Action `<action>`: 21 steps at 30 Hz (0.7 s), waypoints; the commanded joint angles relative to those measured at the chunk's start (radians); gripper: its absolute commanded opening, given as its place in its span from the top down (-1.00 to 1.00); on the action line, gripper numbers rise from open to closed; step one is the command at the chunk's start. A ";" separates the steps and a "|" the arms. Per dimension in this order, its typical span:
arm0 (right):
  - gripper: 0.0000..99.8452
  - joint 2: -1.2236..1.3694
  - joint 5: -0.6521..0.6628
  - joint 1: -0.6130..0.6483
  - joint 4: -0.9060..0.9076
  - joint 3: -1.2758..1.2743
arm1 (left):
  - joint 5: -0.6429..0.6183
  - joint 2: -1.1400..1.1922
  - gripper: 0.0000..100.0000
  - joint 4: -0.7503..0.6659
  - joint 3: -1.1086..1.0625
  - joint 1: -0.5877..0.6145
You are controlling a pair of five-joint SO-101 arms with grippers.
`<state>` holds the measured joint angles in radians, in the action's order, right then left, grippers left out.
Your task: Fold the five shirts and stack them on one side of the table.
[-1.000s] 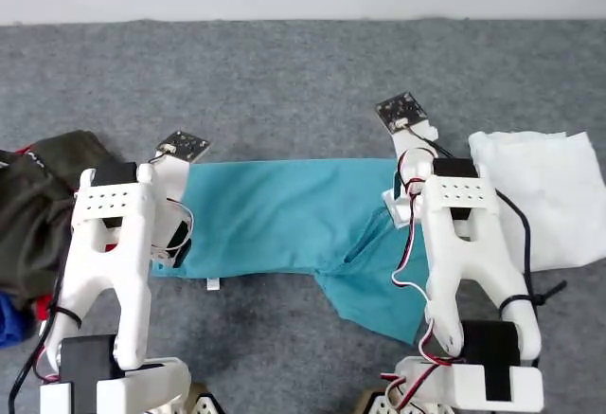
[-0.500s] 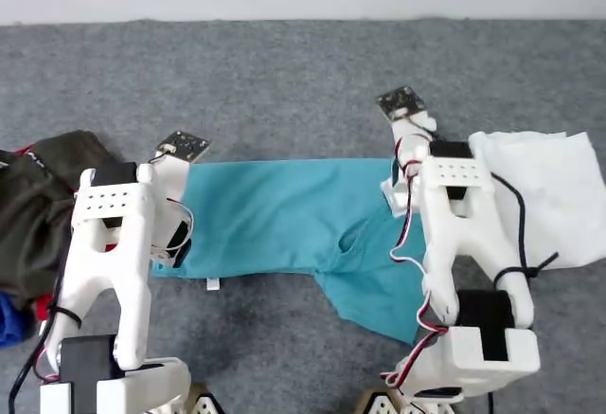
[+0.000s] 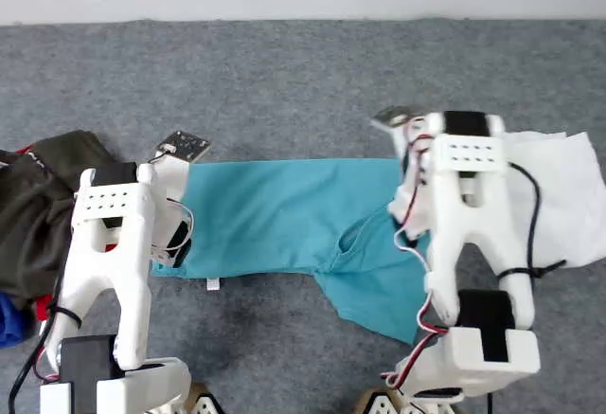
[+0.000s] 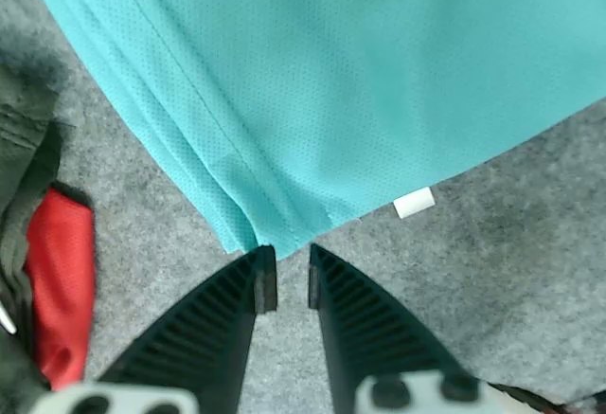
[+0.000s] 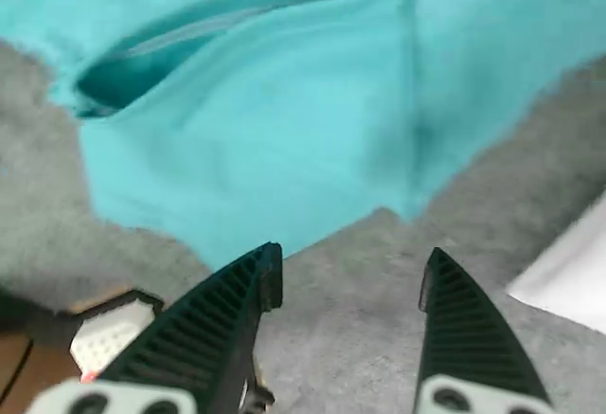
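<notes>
You had the spread shirt (image 3: 275, 215) lying across the middle of the table (image 3: 284, 73), the heap of clothes (image 3: 33, 206) beside its left end and the folded shirt (image 3: 563, 196) beside its right end.

Covered by the arm behind the right claw (image 5: 350, 281): sleeve end of teal mesh shirt (image 3: 284, 215), edge of white folded cloth (image 3: 559, 196). Cut off beside the left claw (image 4: 282, 281): dark olive crumpled garment (image 3: 38, 206), overlapping red fabric (image 4: 62, 281).

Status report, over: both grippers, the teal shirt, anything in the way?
Left gripper barely open at corner of teal shirt, empty. Right gripper part open above shirt's edge. Nothing in the way.
</notes>
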<state>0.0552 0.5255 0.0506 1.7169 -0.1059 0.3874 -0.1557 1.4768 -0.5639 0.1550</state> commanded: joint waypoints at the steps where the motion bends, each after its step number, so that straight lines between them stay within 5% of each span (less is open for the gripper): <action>1: 0.51 -0.002 0.012 0.102 0.025 -0.014 | 0.009 -0.037 0.87 -0.006 -0.002 -0.009; 10: 0.51 0.001 -0.103 0.291 -0.039 -0.018 | 0.009 -0.037 0.87 -0.003 -0.002 -0.009; 21: 0.51 0.001 -0.132 0.328 -0.180 -0.163 | 0.009 -0.037 0.87 -0.003 -0.004 -0.009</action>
<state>0.0598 0.4043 0.3759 1.6019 -0.2547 0.3874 -0.1557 1.4768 -0.5685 0.1550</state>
